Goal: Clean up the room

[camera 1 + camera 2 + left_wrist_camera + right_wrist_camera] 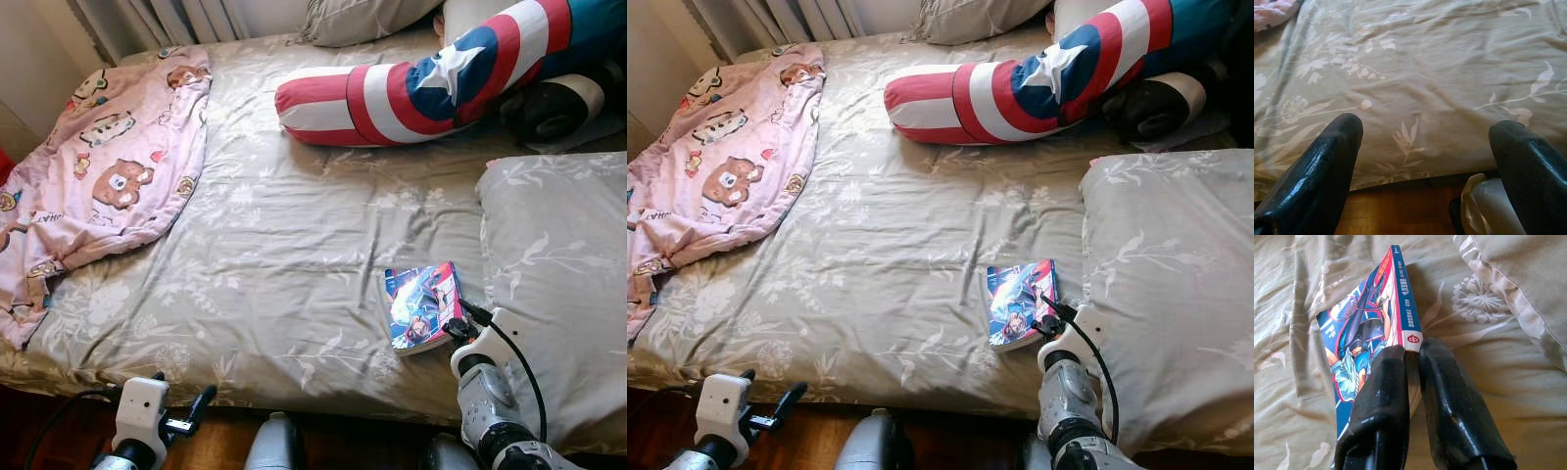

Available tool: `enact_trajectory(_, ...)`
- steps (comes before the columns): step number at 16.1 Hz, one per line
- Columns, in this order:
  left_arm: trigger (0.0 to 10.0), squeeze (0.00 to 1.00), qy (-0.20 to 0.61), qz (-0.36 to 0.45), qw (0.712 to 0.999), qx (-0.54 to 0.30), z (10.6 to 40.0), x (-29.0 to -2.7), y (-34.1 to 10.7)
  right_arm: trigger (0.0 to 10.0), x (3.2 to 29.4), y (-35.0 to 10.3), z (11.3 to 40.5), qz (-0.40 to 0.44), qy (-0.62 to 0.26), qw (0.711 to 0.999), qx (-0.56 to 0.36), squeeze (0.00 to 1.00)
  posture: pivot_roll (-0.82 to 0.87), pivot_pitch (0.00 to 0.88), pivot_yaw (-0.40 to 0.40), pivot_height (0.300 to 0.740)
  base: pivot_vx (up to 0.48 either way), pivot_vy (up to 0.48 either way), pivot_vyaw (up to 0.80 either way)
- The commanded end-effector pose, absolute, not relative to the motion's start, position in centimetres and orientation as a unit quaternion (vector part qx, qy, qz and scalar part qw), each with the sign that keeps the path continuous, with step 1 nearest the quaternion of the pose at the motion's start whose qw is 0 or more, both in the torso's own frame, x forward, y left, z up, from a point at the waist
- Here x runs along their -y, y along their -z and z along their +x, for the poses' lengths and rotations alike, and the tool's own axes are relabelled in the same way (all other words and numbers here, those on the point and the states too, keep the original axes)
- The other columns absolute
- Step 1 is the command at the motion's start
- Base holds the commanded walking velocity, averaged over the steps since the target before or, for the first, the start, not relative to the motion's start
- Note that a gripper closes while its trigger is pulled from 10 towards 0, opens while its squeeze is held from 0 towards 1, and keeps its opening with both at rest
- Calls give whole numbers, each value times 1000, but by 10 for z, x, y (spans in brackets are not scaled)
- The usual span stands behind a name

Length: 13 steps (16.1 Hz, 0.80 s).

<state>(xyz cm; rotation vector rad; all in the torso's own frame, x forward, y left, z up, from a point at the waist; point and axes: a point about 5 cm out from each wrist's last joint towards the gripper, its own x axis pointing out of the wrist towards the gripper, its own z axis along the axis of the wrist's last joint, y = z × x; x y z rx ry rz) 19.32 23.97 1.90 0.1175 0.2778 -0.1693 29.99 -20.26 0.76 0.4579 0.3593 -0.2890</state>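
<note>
The right gripper [1410,360] pinches the comic book [1369,333] at its spine corner; light, thin, probably slippery; left gripper [1425,142] wide open.

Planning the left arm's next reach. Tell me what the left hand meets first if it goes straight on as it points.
The left hand, fingers apart, points at the floral bed sheet; it would likely meet that sheet just past the bed's near edge.

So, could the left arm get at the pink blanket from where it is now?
Probably, with a long stretch: the left gripper sits open at the bed's near edge, and only bare sheet lies between it and the pink blanket.
</note>
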Motion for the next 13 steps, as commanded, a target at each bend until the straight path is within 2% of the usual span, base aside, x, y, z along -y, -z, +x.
enact_trajectory(1,10000,0,86,65,982,-156,186,-245,-16,10000,197,2,292,227,142,943,-196,141,240,242,165,665,0,0,0)
enact_trajectory(5,10000,0,82,67,982,-158,186,-248,-16,10000,193,4,291,231,142,942,-200,141,250,247,163,665,0,0,0)
enact_trajectory(6,10000,0,89,71,981,-159,186,-248,-16,10000,192,4,291,231,141,941,-202,569,249,248,163,665,0,0,0)
enact_trajectory(7,10000,0,95,75,980,-159,187,-248,-17,10000,191,4,291,228,138,942,-203,914,249,249,163,665,0,0,0)
enact_trajectory(13,10000,0,90,73,981,-158,193,-249,-17,10000,186,11,284,212,133,943,-221,871,238,242,154,665,0,0,0)
